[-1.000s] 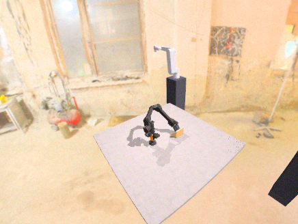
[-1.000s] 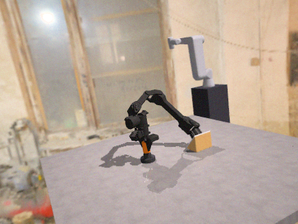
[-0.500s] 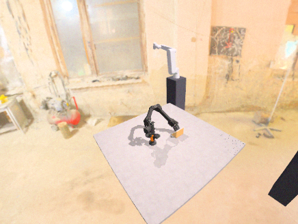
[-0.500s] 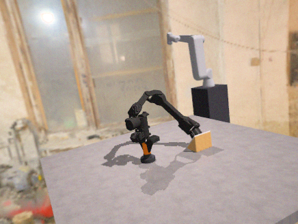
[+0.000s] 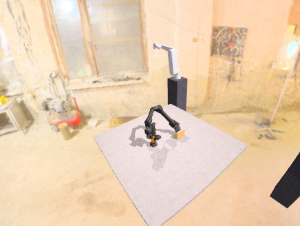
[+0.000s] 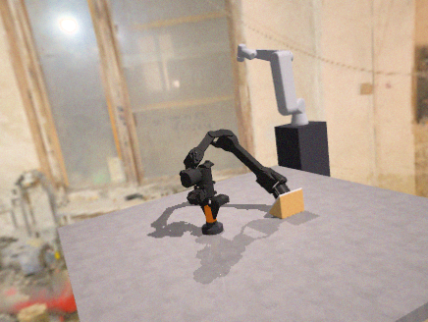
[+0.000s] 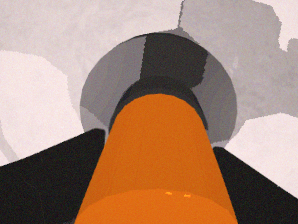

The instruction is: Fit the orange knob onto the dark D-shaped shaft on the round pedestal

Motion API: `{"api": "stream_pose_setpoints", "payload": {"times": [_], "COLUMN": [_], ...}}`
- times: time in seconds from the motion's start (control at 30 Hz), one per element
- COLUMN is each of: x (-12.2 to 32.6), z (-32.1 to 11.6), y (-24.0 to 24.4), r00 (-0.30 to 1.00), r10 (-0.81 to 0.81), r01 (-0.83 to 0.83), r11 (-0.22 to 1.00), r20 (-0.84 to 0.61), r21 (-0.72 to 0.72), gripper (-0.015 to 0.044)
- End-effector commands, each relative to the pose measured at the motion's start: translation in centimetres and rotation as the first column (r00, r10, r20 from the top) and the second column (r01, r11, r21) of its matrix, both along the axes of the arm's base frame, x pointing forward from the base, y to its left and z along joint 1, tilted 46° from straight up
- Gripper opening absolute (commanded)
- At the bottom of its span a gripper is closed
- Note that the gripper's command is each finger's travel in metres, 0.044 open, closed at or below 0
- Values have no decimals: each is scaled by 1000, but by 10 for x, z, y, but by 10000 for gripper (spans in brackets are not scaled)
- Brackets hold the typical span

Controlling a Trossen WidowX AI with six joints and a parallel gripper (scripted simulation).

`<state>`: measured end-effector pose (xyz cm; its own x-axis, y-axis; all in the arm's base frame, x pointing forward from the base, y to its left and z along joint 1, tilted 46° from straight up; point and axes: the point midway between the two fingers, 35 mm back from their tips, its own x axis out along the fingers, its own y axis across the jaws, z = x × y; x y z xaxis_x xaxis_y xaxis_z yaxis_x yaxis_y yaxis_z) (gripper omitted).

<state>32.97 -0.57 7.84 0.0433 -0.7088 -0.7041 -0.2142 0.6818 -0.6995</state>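
The orange knob (image 5: 153,140) (image 6: 210,214) (image 7: 159,150) stands nearly upright on the dark round pedestal (image 5: 153,145) (image 6: 212,229) (image 7: 220,100). Its lower end is at the pedestal's raised dark middle in the wrist view, and no shaft shows between them. Whether it sits fully down is too fine to tell. My gripper (image 5: 153,137) (image 6: 210,202) (image 7: 158,148) is slightly open around the knob, one black finger on each side, with a thin gap at the fingertips in the wrist view. The shaft and both flat sides are hidden.
An orange-tan block (image 5: 179,134) (image 6: 292,203) with a sloped pale top stands by the arm's base on the grey table (image 5: 172,179) (image 6: 294,270). A light grey arm (image 5: 173,62) (image 6: 285,83) stands on a dark box (image 5: 177,93) (image 6: 301,147) behind the table.
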Motion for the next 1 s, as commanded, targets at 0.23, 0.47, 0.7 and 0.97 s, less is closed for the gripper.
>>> {"api": "stream_pose_setpoints", "payload": {"times": [0.23, 0.47, 0.7, 0.97], "x": [0, 0, -2, -3], "z": [0, 0, 52, 65], "y": [0, 0, 55, 69], "r00": [1000, 1000, 994, 991], "r10": [-2, -2, 94, 118], "r01": [2, 2, -94, -118], "r11": [1000, 1000, 996, 993], "r20": [2, 2, -55, -70], "r21": [0, 0, 0, -2], "gripper": [440, 440, 440, 440]}}
